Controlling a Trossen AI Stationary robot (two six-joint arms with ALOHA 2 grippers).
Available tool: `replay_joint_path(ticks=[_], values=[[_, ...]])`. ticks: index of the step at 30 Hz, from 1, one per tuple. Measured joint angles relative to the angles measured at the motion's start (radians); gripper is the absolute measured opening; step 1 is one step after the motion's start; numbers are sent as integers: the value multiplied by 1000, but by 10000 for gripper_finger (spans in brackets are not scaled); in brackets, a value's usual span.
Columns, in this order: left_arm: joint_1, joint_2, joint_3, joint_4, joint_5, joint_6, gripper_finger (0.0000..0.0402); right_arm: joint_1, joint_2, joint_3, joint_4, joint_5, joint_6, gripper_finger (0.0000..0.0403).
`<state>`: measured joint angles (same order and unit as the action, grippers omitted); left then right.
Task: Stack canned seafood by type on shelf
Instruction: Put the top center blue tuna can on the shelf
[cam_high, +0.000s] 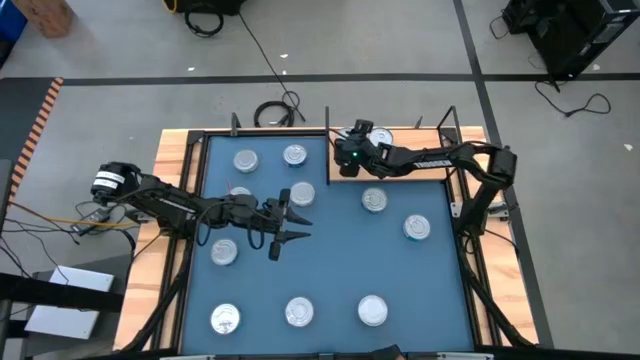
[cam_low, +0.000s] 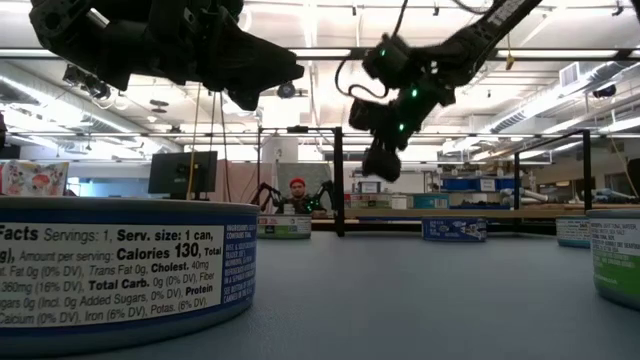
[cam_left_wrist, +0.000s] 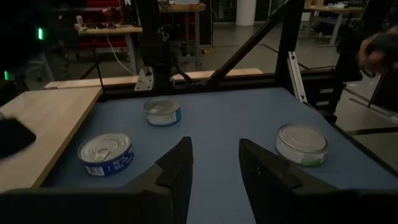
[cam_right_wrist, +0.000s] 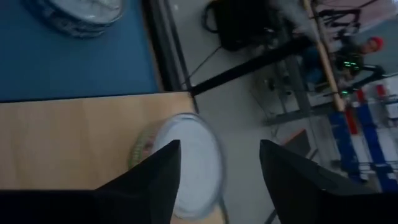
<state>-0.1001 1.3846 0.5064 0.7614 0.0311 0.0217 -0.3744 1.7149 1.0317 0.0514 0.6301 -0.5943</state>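
- Your right end effector (cam_right_wrist: 214, 168) hangs over the shelf (cam_right_wrist: 68, 140), fingers spread around a tin (cam_right_wrist: 186, 155) — released, it seems, not gripped.
- Your left end effector (cam_high: 283, 222) waits spread mid-counter.
- Next — fetch a matching tin (cam_high: 375, 200) to stack.

Nearest tin (cam_low: 120, 265) side label, low view: "Serv. size: 1 can", "Calories 130", "Total Carb."
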Motion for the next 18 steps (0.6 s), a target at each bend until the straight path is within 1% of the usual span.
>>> replay_joint_path(ticks=[2,5,9,14,16,18], values=[[0,0,0,-21,0,0,135,20,-47,0,-39,8,19,205],[0,0,0,-41,0,6,135,57,-117,0,-104,4,120,168],[0,0,0,-50,4,46,125,117,-196,0,-196,-32,238,102],[0,-7,0,-69,7,55,97,220,-260,0,-288,-56,339,15],[0,-24,0,-108,7,60,83,262,-277,0,-314,-65,379,9],[0,-51,0,-159,7,75,67,307,-287,0,-330,-78,422,16]])
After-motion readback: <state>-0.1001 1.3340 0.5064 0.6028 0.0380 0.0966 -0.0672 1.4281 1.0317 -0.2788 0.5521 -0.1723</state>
